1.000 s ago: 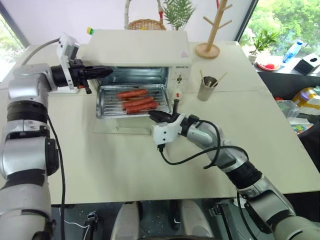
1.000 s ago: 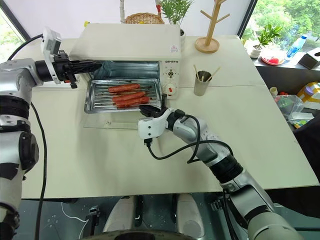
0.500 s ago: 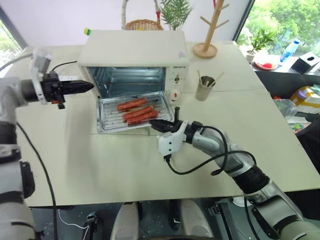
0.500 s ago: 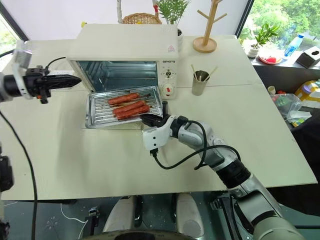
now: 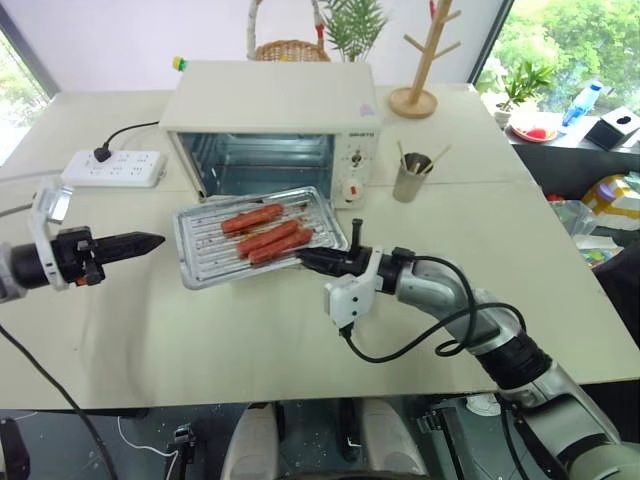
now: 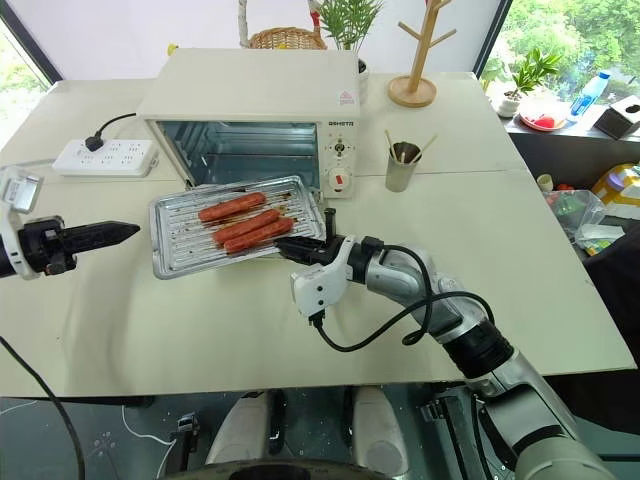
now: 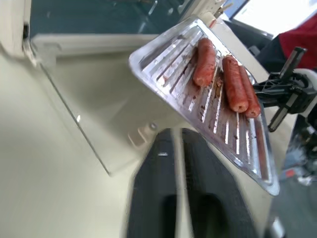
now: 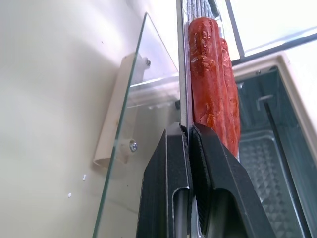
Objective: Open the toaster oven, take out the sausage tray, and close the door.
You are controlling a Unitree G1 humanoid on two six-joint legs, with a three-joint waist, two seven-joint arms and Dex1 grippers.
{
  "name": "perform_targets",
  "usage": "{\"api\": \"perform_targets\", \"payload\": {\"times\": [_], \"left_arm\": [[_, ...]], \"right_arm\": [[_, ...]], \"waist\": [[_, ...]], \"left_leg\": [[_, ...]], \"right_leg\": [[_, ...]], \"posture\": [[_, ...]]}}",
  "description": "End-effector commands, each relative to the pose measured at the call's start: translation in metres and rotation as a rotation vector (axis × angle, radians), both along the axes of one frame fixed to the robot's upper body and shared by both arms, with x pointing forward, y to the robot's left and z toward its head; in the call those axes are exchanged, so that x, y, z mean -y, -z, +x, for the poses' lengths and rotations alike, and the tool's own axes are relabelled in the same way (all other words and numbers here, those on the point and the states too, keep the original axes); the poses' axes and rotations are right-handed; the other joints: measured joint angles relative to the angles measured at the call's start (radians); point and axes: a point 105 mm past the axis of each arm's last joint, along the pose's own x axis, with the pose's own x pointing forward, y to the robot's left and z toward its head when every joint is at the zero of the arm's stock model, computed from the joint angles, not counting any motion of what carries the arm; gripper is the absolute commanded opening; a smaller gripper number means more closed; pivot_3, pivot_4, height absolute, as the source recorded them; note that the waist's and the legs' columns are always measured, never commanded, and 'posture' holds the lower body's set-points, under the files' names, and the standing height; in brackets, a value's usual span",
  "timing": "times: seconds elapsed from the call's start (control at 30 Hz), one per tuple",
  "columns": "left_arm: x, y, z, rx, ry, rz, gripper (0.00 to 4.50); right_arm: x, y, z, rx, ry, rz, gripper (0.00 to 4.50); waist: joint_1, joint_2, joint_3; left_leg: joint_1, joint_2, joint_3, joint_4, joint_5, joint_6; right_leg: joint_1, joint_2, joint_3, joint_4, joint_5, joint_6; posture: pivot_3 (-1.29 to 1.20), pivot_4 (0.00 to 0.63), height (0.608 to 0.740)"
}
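The cream toaster oven [image 5: 270, 110] stands at the back of the table with its cavity bare. Its glass door [image 7: 94, 114] lies folded down flat, white handle [image 8: 116, 119] toward me. The silver sausage tray [image 5: 215, 262] hangs tilted in front of the oven above the door, with three sausages [image 5: 262, 232] on its rack. My right gripper [image 5: 303, 258] is shut on the tray's near right rim. My left gripper [image 5: 155, 240] hovers left of the tray, pointing at it, apart from it, its fingers [image 7: 198, 168] a narrow gap apart and holding nothing.
A white power strip [image 5: 110, 168] lies left of the oven with a cord plugged in. A metal cup of sticks [image 5: 412, 178] stands right of the oven, with a wooden peg stand [image 5: 418, 95] behind it. A basket [image 5: 290, 48] and a plant sit behind the oven.
The tray has come out of the oven toward me and leftward in my right gripper. My left arm has drawn back from the oven's left front and sunk to the table's left side.
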Motion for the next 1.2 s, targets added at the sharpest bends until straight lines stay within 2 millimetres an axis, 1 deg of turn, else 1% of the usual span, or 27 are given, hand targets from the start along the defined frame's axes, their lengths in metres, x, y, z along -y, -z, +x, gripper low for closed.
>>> {"api": "perform_targets", "payload": {"times": [0.03,0.07,0.17,0.2,0.3,0.43,0.77,0.93,1.13,1.2], "left_arm": [[0.004,-0.021,-0.009,-0.007,-0.007,-0.128,2.18],[0.005,-0.019,-0.010,-0.031,-0.017,-0.154,2.62],[0.011,-0.007,-0.014,-0.108,-0.030,-0.201,4.24],[0.014,-0.004,-0.017,-0.124,-0.028,-0.207,4.44],[0.019,0.002,-0.021,-0.183,-0.034,-0.259,4.44],[0.026,0.016,-0.026,-0.255,-0.043,-0.302,4.44],[0.046,0.036,-0.024,-0.293,-0.054,-0.393,4.44],[0.058,0.046,-0.028,-0.344,-0.035,-0.428,4.44],[0.066,0.051,-0.032,-0.379,-0.023,-0.446,4.44],[0.067,0.054,-0.029,-0.385,-0.049,-0.464,3.90]], "right_arm": [[0.000,-0.018,-0.004,0.063,-0.029,0.052,0.00],[0.000,-0.018,-0.005,0.063,-0.034,0.053,0.00],[0.001,-0.016,-0.008,0.067,-0.049,0.044,0.00],[0.002,-0.015,-0.009,0.066,-0.049,0.042,0.00],[0.003,-0.013,-0.010,0.070,-0.054,0.035,0.00],[0.003,-0.013,-0.012,0.077,-0.069,0.030,0.00],[0.009,-0.003,-0.024,0.102,-0.148,-0.025,0.00],[0.011,-0.002,-0.021,0.111,-0.140,-0.039,0.00],[0.010,-0.003,-0.019,0.112,-0.132,-0.029,0.00],[0.009,-0.005,-0.018,0.114,-0.127,-0.021,0.00]], "waist": [[0.000,0.000,0.000],[0.000,0.000,0.000],[0.000,0.000,0.000],[0.000,0.000,0.000],[0.000,0.000,0.000],[0.000,0.000,0.000],[0.001,-0.001,0.000],[0.001,-0.001,0.000],[0.002,-0.001,0.000],[0.002,-0.001,0.000]], "left_leg": [[0.000,0.000,0.000,0.000,0.000,0.000],[0.000,0.000,0.000,0.000,0.000,0.000],[0.001,0.000,0.000,0.000,0.000,0.000],[0.001,0.000,0.000,0.000,0.000,0.000],[0.001,0.000,0.000,0.000,0.000,0.000],[0.002,0.000,-0.001,0.000,0.000,0.000],[0.003,0.000,-0.001,0.000,0.000,-0.001],[0.005,0.000,-0.001,0.000,0.000,-0.001],[0.006,0.000,-0.001,0.000,0.000,-0.001],[0.006,0.000,-0.001,0.000,0.000,-0.001]], "right_leg": [[0.000,0.000,0.000,0.000,0.000,0.000],[0.000,0.000,0.000,0.000,0.000,0.000],[0.001,0.000,0.000,0.000,0.000,0.000],[0.001,0.000,0.000,0.000,0.000,0.000],[0.002,0.000,0.000,0.000,0.000,0.000],[0.002,0.000,0.000,0.000,0.000,0.000],[0.003,-0.002,0.002,0.000,0.000,0.000],[0.005,-0.002,0.003,0.000,0.000,0.000],[0.005,-0.002,0.003,0.000,0.000,-0.001],[0.005,-0.002,0.003,0.000,0.000,-0.001]], "posture": [[0.00,0.150,0.740],[0.00,0.150,0.740],[0.00,0.150,0.740],[0.00,0.150,0.740],[0.00,0.150,0.740],[0.00,0.150,0.740],[0.00,0.150,0.740],[0.00,0.150,0.740],[0.00,0.150,0.740],[0.00,0.150,0.740]]}}
